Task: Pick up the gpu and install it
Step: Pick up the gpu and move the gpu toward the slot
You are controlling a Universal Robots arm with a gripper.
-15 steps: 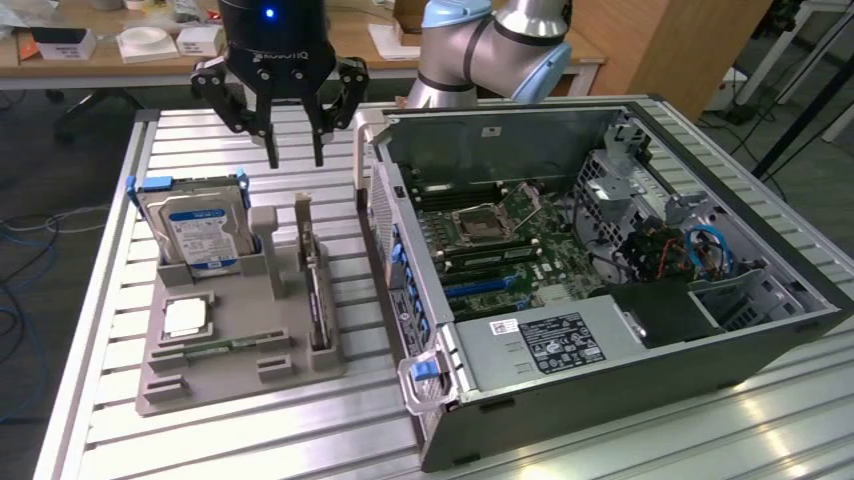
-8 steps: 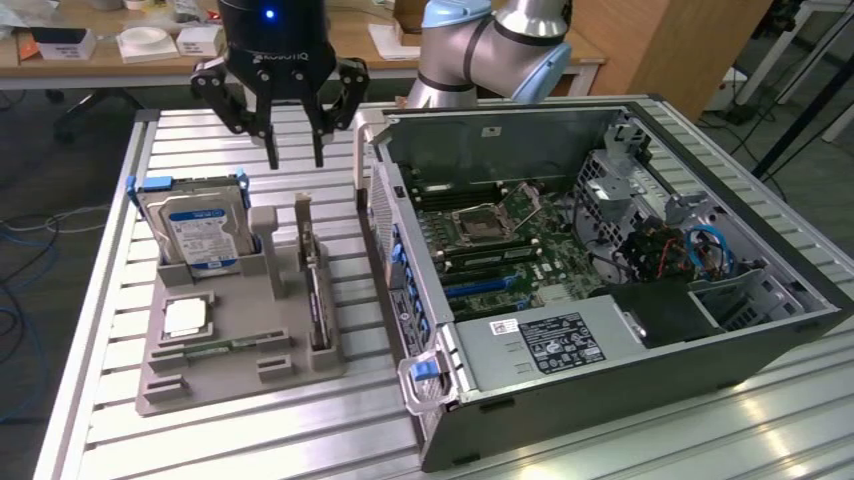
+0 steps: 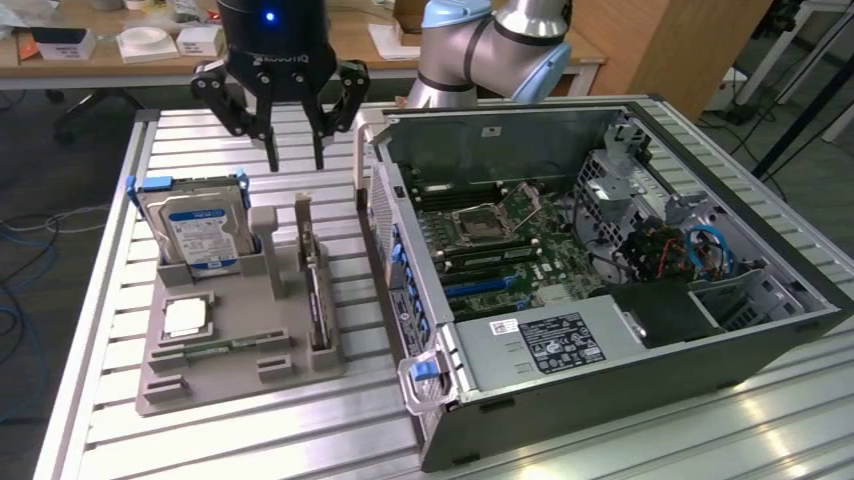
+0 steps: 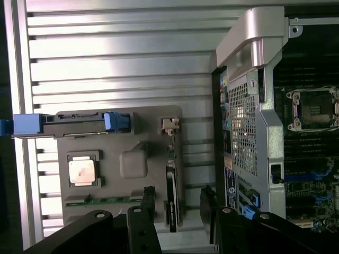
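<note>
- hard drive stands in the tray, exterior view's left.
- gripper hovers above the tray, jaws spread, empty: lining up for the pick, i'd say.
- gpu stands on edge in the tray; grasping calls for jaws straddling it.
- open case just beside.

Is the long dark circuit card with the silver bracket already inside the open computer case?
No, the long dark circuit card stands on edge in the grey holder tray beside the open black computer case.
</note>
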